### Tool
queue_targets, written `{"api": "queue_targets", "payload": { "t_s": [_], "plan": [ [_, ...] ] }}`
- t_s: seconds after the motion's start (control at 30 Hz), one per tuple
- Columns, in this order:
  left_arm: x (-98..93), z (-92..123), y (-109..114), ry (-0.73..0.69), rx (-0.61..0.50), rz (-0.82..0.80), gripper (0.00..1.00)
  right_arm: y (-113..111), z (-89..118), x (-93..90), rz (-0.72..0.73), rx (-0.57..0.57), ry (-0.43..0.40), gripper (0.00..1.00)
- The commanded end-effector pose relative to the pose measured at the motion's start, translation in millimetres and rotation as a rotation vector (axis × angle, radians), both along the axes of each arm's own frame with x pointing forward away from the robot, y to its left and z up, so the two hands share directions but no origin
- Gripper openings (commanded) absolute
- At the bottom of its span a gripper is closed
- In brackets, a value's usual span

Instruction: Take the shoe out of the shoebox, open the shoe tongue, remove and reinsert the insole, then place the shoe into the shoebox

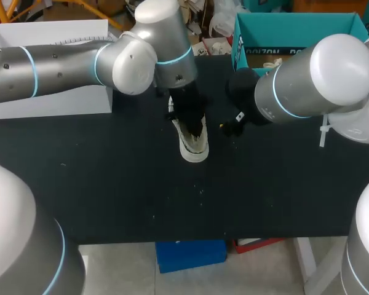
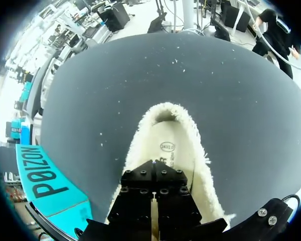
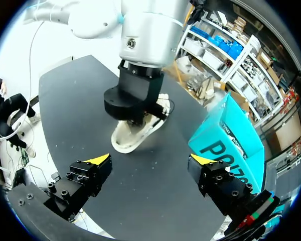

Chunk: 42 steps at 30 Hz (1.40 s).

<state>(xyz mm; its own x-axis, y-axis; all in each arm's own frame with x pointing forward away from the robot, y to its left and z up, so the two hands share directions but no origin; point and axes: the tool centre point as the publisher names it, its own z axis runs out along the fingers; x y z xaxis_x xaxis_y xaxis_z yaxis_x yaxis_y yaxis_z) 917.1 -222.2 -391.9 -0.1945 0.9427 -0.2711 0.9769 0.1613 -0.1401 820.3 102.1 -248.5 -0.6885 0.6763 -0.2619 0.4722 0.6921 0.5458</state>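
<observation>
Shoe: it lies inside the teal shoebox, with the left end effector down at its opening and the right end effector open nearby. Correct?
Not inside: the head view shows the shoe on the black table, outside the teal shoebox. The rest holds.

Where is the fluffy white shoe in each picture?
Head view: mid-table, the shoe sits under the left gripper.
Left wrist view: the shoe is under and just ahead of that gripper.
Right wrist view: the shoe is ahead of the right gripper, beneath the left one.
Shared landmark: the teal shoebox.
</observation>
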Motion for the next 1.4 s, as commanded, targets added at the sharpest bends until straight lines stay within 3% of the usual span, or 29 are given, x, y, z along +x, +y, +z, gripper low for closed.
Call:
{"api": "queue_targets", "payload": {
  "t_s": [0.03,0.27,0.47,0.6,0.8,1.07,1.23,1.4],
  "plan": [
    [-14.2,38.1,28.9,-0.030,-0.132,0.023,0.00,0.5,-1.5,0.2,0.000,0.001,-0.001,1.00],
    [2.3,76.6,62.5,-0.019,-0.399,0.157,0.00,0.5,-1.5,0.2,0.000,0.001,-0.001,1.00],
    [38.1,83.7,96.9,0.023,-0.587,0.364,0.00,0.5,-1.5,0.2,0.000,0.001,-0.001,1.00],
    [59.5,84.4,110.9,0.011,-0.642,0.480,0.00,0.5,-1.5,0.2,0.000,0.001,-0.001,1.00],
    [84.6,83.6,107.7,-0.009,-0.658,0.556,0.00,0.5,-1.5,0.2,0.000,0.001,-0.001,1.00],
    [110.5,77.8,74.8,0.015,-0.629,0.541,0.00,0.5,-1.5,0.2,0.000,0.001,-0.001,1.00],
    [100.7,72.2,52.3,0.063,-0.606,0.474,0.00,0.5,-1.5,0.2,0.000,0.001,-0.001,1.00],
    [73.7,71.5,48.4,0.077,-0.598,0.428,0.00,0.5,-1.5,0.2,0.000,0.001,-0.001,1.00]
  ]
}}
